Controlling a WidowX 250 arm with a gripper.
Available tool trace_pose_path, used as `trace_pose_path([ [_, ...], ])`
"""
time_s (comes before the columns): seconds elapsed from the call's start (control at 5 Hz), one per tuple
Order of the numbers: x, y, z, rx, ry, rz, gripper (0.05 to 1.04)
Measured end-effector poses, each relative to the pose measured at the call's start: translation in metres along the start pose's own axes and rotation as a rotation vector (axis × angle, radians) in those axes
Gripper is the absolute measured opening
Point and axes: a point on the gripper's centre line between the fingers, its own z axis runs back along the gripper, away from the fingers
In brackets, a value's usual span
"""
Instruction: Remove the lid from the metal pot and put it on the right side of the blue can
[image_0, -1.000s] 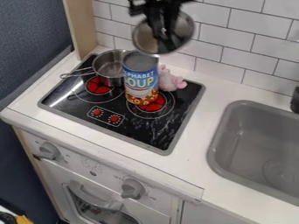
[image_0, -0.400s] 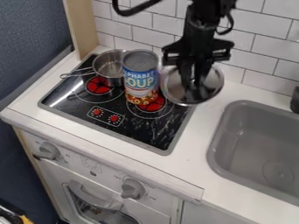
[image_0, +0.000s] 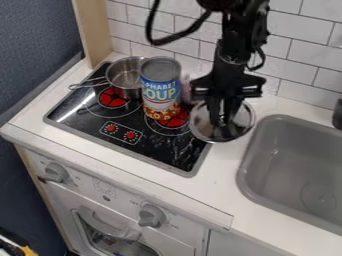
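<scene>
While the black gripper pinches the round metal-rimmed lid, lower it level, clear of the blue metal can.

The can has a blue label with white and yellow lettering, an orange-red lower band and a grey top. The pot is silver. The lid is smoky grey with a silver rim; the hand is black. The stovetop is glossy black, bordered in grey, patterned with thin pale rings, 2 red burner patches, 2 small red dial prints and whitish streaks. The desk is white, the sink grey. White wall tiles form a brick pattern with dark lines.
</scene>
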Motion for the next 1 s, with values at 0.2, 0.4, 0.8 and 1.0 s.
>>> trace_pose_path([
  [0.2, -0.001, -0.004, -0.021, 0.025, 0.029, -0.023, 0.267],
  [0.4, 0.001, -0.006, -0.029, 0.038, 0.034, -0.021, 0.267],
  [0.8, 0.011, -0.007, -0.037, 0.076, 0.035, -0.001, 0.626],
  [1.0, 0.013, -0.003, -0.037, 0.082, 0.04, 0.014, 0.921],
])
